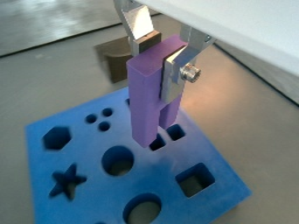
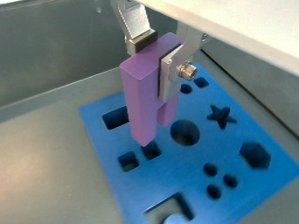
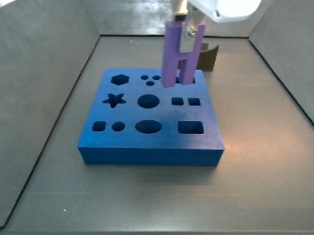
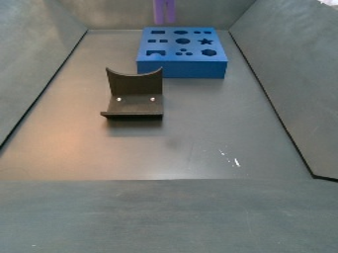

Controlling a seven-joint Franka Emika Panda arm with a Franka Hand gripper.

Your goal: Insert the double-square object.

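Observation:
My gripper (image 1: 158, 61) is shut on the upper part of the double-square object (image 1: 149, 101), a light-purple peg of two joined square columns, and holds it upright. The peg also shows in a wrist view (image 2: 143, 96) and in both side views (image 3: 179, 57) (image 4: 165, 10). Its lower end is right over the pair of small square holes (image 1: 167, 137) in the blue board (image 1: 205, 206), seen too in a wrist view (image 2: 138, 156). I cannot tell whether the tip has gone in. In a side view the gripper (image 3: 188, 32) is above the board's (image 3: 153, 138) far right part.
A dark grey arch-shaped block (image 4: 132, 96) lies on the grey floor in front of the blue board (image 4: 185, 64), and shows behind the peg in a wrist view (image 1: 114, 54). The board has several other shaped holes. Grey walls enclose the floor.

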